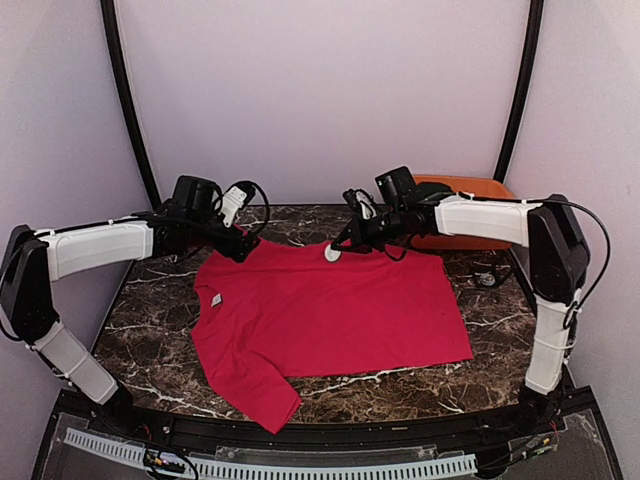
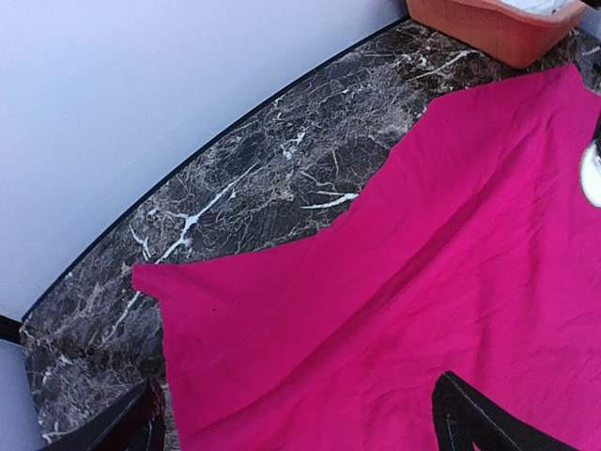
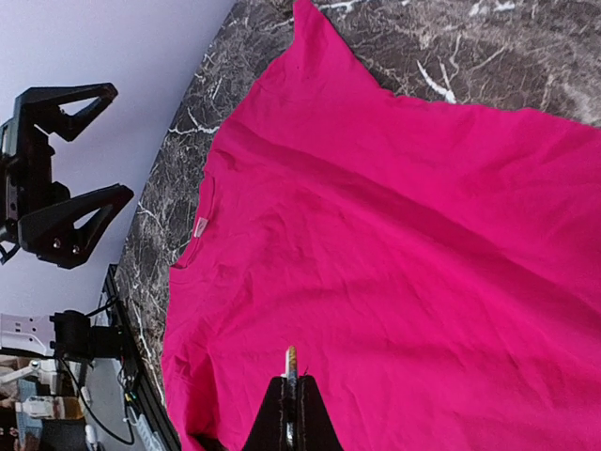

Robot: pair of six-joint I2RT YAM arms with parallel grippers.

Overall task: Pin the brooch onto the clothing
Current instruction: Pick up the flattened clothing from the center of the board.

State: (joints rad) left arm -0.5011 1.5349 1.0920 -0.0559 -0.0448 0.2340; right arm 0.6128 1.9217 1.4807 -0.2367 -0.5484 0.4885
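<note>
The red T-shirt [image 1: 330, 315] lies spread flat on the marble table [image 1: 150, 320], its collar to the left. My right gripper [image 1: 341, 244] hovers over the shirt's far edge, shut on the brooch [image 1: 333, 253], a small white round disc. In the right wrist view the brooch [image 3: 291, 360] shows edge-on, sticking out of the closed fingertips [image 3: 278, 406] above the shirt [image 3: 394, 263]. My left gripper [image 1: 243, 249] is open and empty over the shirt's far left sleeve. In the left wrist view its fingers [image 2: 470, 418] stand wide apart with the cloth [image 2: 376, 310] between them.
An orange tray [image 1: 470, 186] holding white things stands at the back right, also in the left wrist view [image 2: 488, 28]. A dark cable loop [image 1: 488, 276] lies on the table right of the shirt. The wall is close behind both grippers.
</note>
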